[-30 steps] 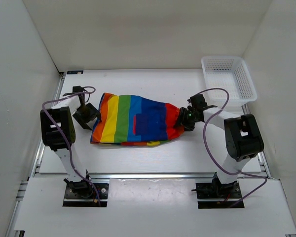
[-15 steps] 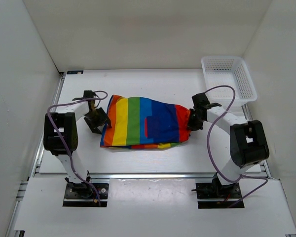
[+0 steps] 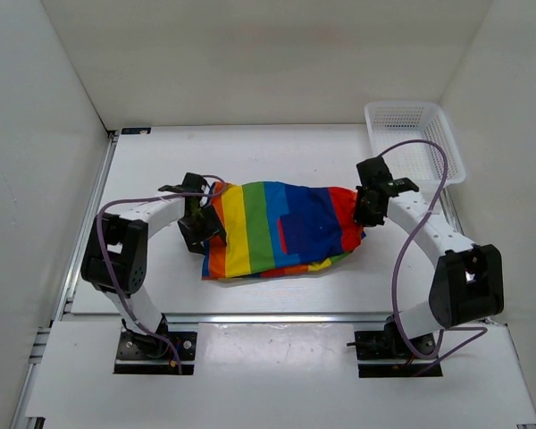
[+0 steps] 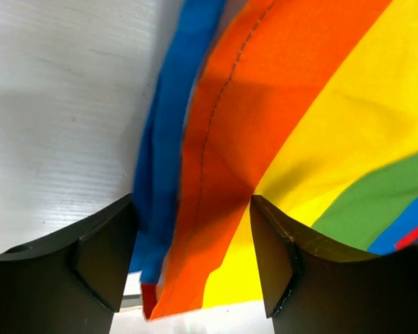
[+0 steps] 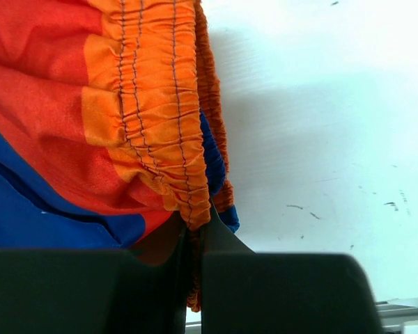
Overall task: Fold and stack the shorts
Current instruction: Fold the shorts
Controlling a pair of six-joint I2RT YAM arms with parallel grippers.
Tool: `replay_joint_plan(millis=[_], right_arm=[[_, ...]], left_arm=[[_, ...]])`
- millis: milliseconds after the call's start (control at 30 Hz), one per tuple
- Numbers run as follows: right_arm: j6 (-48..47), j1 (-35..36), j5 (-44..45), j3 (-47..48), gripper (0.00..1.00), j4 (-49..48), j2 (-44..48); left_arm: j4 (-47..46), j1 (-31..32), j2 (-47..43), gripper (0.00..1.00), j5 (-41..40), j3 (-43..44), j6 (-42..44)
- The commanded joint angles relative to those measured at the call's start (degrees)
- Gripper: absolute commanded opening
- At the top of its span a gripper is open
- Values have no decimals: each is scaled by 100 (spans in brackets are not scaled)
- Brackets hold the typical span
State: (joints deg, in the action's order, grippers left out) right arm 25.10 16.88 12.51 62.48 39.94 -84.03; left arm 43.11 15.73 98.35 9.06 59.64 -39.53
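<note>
The rainbow-striped shorts lie across the middle of the table, orange leg hem to the left and gathered waistband to the right. My left gripper is at the left hem. In the left wrist view its jaws stand apart, with the orange and blue hem layers hanging between them. My right gripper is at the right end. In the right wrist view it is shut on the gathered orange waistband. The dark blue pocket faces up.
A white mesh basket stands at the back right corner, just behind the right arm. White walls enclose the table on the left, back and right. A metal rail runs along the near edge.
Both grippers and the shorts have moved right across the table, by roughly a gripper's length. The right end of the shorts now sits nearer the basket.
</note>
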Motion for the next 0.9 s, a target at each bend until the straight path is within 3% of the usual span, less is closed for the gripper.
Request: replay_joint_plan(millis=[0,300,533,567,667,700,733,867], right_arm=[[-181,-19,383,387,0,320,272],[-348,42,454,1020,0,751,704],[-401,209,234,1442,0,804,704],[-401,271,182,1495,0,804,643],[-348,577,277,1802,0,919,449],[-348,701,365,2047,0,1049,310],[-348,850,601,2188,0,1111,239],[-234,1852,911,2918,0,1287,-209]], left_arm=[[-49,-78,-474,75,-88,135,-20],[259,-509,-185,75,-545,531,147],[259,-413,589,66,-274,1155,314],[259,-412,650,63,-273,1155,314],[198,-281,896,37,-54,1314,314],[145,-281,1001,15,-1,1314,366],[145,-281,1055,10,-1,1366,367],[145,-281,1108,10,-53,1314,420]])
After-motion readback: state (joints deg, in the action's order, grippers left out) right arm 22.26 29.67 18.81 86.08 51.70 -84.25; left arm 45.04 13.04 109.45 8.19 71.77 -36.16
